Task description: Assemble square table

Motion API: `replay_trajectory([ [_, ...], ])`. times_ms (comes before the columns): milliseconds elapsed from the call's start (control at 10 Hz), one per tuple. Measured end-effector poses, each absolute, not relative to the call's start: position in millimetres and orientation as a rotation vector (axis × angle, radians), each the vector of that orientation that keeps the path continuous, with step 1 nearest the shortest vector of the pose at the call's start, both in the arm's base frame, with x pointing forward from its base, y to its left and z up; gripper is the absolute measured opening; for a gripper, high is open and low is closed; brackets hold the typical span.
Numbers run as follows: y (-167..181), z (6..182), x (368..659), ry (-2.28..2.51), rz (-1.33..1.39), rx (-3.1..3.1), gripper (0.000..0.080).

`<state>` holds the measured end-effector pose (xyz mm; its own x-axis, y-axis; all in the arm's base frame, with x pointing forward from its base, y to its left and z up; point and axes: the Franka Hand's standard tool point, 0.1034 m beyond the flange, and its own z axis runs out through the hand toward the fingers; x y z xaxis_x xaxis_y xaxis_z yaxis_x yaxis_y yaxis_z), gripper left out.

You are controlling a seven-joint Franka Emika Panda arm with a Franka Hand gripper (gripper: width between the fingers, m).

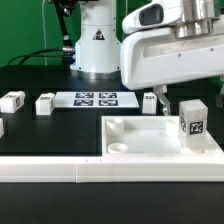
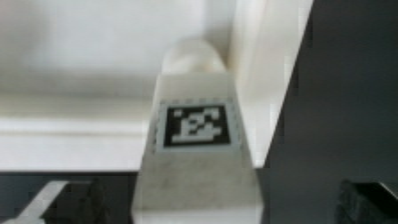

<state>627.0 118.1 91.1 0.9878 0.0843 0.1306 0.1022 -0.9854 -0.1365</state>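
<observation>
Exterior view: you see the large white plastic square slab (image 1: 150, 140) lying near the right on the black surface (image 1: 40, 130); above it the pincer (image 1: 172, 102) stands wide open, presumably aligning a small white tagged leg (image 1: 192, 122).

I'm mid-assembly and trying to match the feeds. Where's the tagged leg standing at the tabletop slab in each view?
Exterior view: the tagged leg stands upright at the square tabletop, toward the exterior view's right, right under the open gripper.
Wrist view: the same leg fills the centre of the picture, its tag facing the camera, the white slab behind it.
Shared landmark: the leg's black-and-white tag.
</observation>
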Motion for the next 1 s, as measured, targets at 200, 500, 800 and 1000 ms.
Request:
replay_trajectory([
  [200, 116.9, 86.7, 623.6, -0.158, -0.012, -2.988, 0.0649],
  [500, 107.0, 86.3, 626.8, -0.134, 0.134, -2.984, 0.0649],
  [800, 112.2, 86.2, 627.5, -0.101, 0.124, -2.987, 0.0649],
  [1000, 112.2, 86.3, 627.7, -0.103, 0.123, -2.986, 0.0649],
])
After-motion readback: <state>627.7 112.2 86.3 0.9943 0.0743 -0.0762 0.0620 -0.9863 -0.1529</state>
